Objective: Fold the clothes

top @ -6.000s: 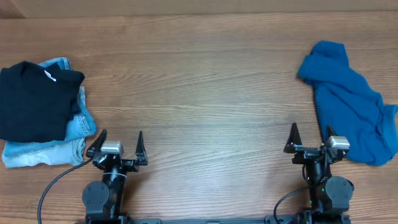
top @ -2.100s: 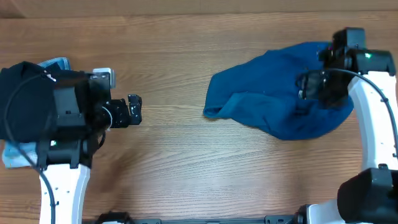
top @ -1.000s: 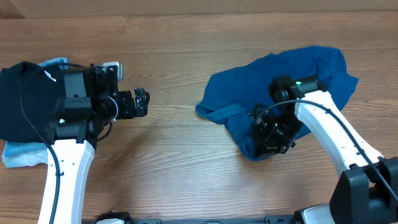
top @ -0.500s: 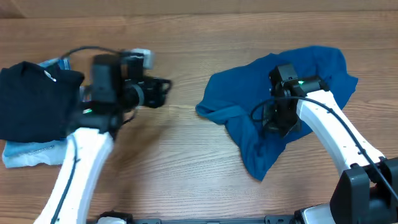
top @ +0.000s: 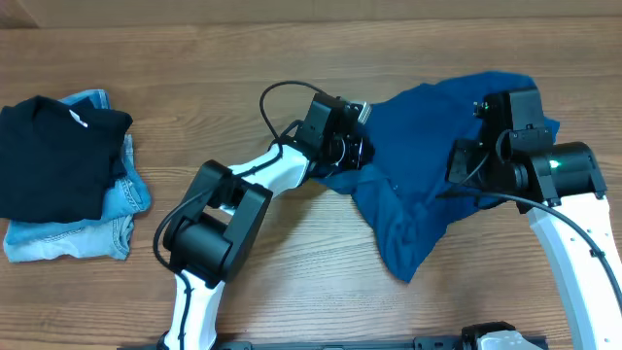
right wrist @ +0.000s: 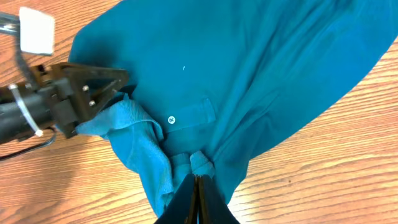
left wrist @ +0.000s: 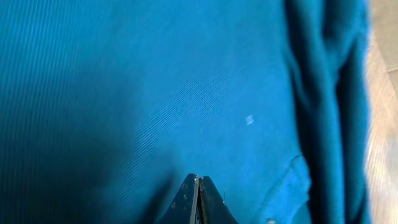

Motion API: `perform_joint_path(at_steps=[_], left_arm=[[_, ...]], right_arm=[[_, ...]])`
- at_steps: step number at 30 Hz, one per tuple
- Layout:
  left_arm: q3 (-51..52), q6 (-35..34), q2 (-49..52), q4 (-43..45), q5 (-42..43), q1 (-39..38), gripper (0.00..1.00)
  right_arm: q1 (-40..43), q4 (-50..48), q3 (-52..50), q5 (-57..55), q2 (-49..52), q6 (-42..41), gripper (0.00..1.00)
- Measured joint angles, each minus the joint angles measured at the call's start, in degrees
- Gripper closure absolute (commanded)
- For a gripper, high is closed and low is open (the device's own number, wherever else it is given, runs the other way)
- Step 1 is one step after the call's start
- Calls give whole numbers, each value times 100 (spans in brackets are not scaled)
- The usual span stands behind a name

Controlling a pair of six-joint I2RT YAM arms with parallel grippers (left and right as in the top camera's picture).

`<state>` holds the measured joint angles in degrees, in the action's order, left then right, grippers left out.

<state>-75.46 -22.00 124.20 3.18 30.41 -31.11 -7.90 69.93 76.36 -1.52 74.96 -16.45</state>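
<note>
Fabric from overhead: a plain teal-blue soft fabric shirt [top: 418, 117] lies crumpled right of centre on the brown wooden table [top: 292, 58], well apart from a folded black garment [top: 53, 156] on light blue denim jeans [top: 68, 238] at the left. The left gripper [top: 358, 154] meets its left edge and the right gripper [top: 459, 187] hovers well above its right side.

Left wrist view: the fingers are together, pinching shirt [left wrist: 155, 93] cloth.

Right wrist view: the right fingers are together, shut on nothing well above the shirt [right wrist: 249, 74], while the left gripper [right wrist: 121, 84] grips its edge.

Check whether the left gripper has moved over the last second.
Yes. The left gripper has swung right, away from the black garment at the table's left side, and now sits at the left edge of the teal shirt.
</note>
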Motion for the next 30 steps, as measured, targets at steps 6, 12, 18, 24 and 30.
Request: perform_joint_path(at_steps=[6, 12, 18, 24, 30], left_arm=[[-133, -149, 129, -538, -831, 11, 96], [-214, -149, 122, -319, -2223, 415, 96], [-710, -140, 186, -487, -2682, 1856, 90], [-2964, 699, 173, -3786, -1491, 2603, 64], [-3185, 1117, -402, -6419, -1180, 1174, 59]], right_arm=[[0, 70, -2, 0, 0, 2, 96], [0, 149, 0, 0, 0, 0, 96], [0, 94, 0, -2, 0, 2, 93], [0, -42, 0, -39, 37, 2, 88], [310, 13, 0, -640, 173, -240, 56]])
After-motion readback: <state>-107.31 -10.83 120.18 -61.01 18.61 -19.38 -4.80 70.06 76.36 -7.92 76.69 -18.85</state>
